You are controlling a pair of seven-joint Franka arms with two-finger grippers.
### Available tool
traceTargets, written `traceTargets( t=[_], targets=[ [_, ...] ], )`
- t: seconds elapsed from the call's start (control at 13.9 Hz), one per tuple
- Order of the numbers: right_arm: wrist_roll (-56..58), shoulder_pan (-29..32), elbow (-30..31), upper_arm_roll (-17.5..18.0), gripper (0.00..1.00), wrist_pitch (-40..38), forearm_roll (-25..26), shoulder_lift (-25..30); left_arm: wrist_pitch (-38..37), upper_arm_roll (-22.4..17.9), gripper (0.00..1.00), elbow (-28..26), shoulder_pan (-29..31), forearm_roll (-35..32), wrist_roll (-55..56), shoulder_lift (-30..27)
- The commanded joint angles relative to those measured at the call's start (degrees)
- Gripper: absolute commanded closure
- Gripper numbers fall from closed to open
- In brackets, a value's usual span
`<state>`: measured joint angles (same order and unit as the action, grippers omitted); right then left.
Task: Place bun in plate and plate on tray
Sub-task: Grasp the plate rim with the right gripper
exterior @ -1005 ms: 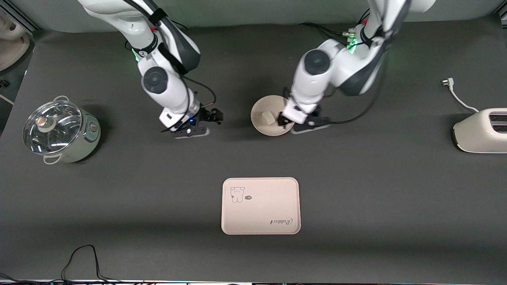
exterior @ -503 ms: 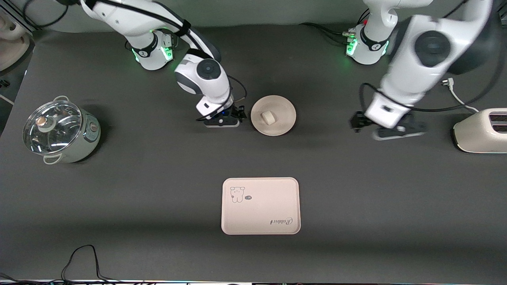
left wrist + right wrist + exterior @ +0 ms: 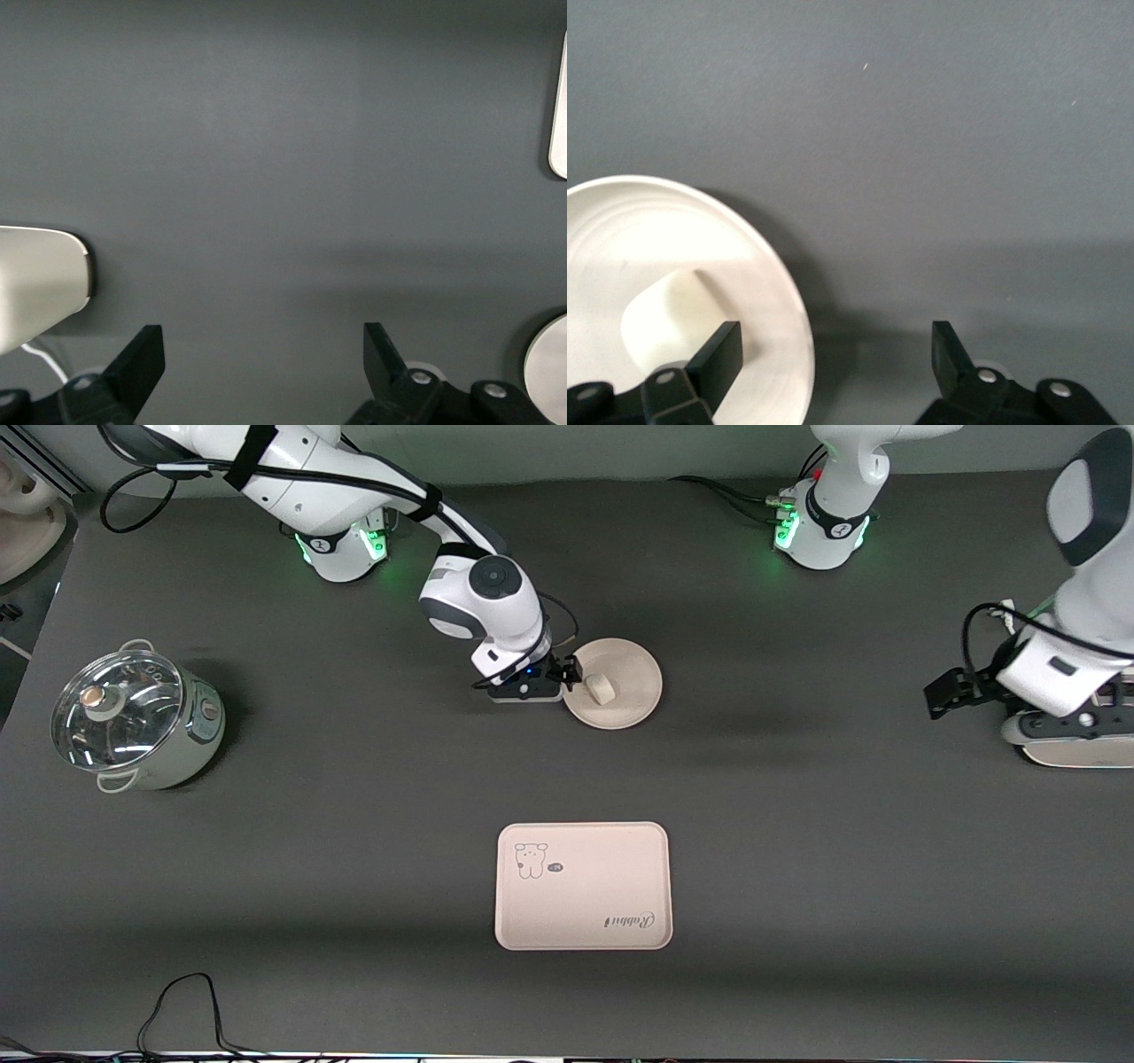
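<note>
The round cream plate lies on the dark table, farther from the front camera than the tray. The off-white bun lies in the plate. My right gripper is open and low at the plate's rim on the side toward the right arm's end. In the right wrist view its fingers straddle the rim of the plate, one over the plate close to the bun. My left gripper is open and empty beside the toaster; it also shows in the left wrist view.
A white toaster with its cord and plug stands at the left arm's end, and its end shows in the left wrist view. A pot with a glass lid stands at the right arm's end.
My left gripper has let go of the bun in the plate and swung away to the toaster. My right gripper has moved across to the plate's rim.
</note>
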<state>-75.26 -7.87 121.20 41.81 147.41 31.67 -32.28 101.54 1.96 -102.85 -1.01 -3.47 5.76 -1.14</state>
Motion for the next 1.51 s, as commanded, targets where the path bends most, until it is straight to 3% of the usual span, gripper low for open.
traceTargets(
  t=[0.0, 0.22, 0.29, 0.43, 0.5, 0.57, 0.65, 0.79, 0.86, 1.29, 1.44],
  targets=[
    [-5.0, -1.7, -1.2, 0.1, 0.08, -0.3, 4.0, -1.9, -1.6, -6.1, 0.0, 4.5, -5.3, -0.6, -3.0, 2.4],
    [-11.5, -1.8, -1.2, 0.1, 0.19, -0.3, 12.9, -4.4, -2.2, -8.5, 0.0, 6.4, -5.8, -0.1, -3.6, 2.7],
    [-12.5, -1.7, -1.3, 0.1, 0.28, -0.2, 14.5, -5.2, -2.1, -8.9, 0.0, 7.0, -5.7, -0.1, -3.6, 2.8],
    [-12.8, -1.7, -2.0, 0.1, 0.71, -0.3, 14.9, -5.6, -2.5, -6.9, 0.0, 7.3, -2.4, -0.2, -3.8, 3.4],
    [-12.8, -1.7, -2.3, 0.1, 0.84, -0.3, 14.8, -5.9, -2.9, -0.9, 0.0, 8.4, 2.9, -0.2, -3.6, 3.5],
    [-12.8, -1.7, -2.6, 0.1, 0.92, -0.3, 14.8, -6.2, -4.1, 2.7, 0.0, 9.1, 6.2, -0.2, -3.7, 3.7],
    [-12.8, -1.7, -3.0, 0.1, 0.97, -0.2, 14.8, -6.4, -5.2, 2.3, 0.0, 9.2, 5.5, -0.3, -3.8, 3.7],
    [-12.8, -1.7, -3.4, 0.1, 1.0, -0.2, 14.8, -6.4, -5.5, -4.4, 0.0, 9.2, -1.8, -0.6, -3.8, 3.7],
    [-12.9, -1.7, -3.6, 0.1, 1.0, -0.2, 14.8, -6.5, -5.5, -5.4, 0.0, 9.3, -3.2, -0.6, -3.5, 3.9],
    [-12.2, -1.1, -5.6, 0.6, 1.0, -0.9, 14.2, -6.4, -8.0, -5.7, 0.0, 9.2, -2.9, -0.4, -3.7, 4.0],
    [-11.9, 1.1, -6.9, 3.3, 1.0, -2.7, 13.7, -6.4, -8.0, -6.0, 0.0, 9.3, -3.4, -0.5, -5.0, 3.9]
  ],
)
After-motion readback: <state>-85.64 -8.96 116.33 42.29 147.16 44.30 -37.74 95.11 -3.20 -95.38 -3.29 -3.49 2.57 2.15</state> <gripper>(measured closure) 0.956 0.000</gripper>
